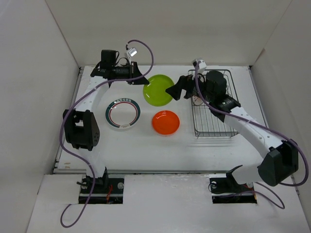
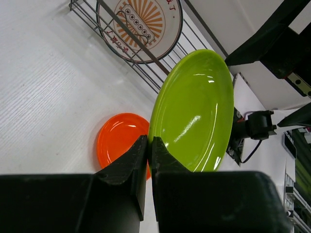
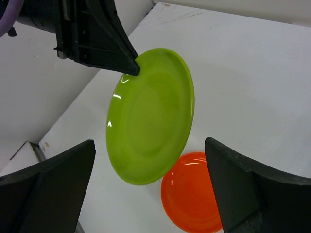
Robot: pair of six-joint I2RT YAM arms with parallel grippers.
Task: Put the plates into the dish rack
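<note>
My left gripper (image 1: 144,79) is shut on the rim of the lime green plate (image 1: 158,90) and holds it tilted in the air; the pinch shows in the left wrist view (image 2: 149,143) on the plate (image 2: 199,111). My right gripper (image 1: 177,88) is open and empty, its jaws spread wide just right of that plate (image 3: 150,116). The orange plate (image 1: 165,122) lies flat on the table. The white plate with dark rim rings (image 1: 123,114) lies flat to its left. The sunburst plate (image 2: 141,22) stands in the black dish rack (image 1: 214,127).
White walls enclose the table on the left, back and right. The rack (image 2: 160,73) stands at the right, partly under my right arm. Purple cables loop over both arms.
</note>
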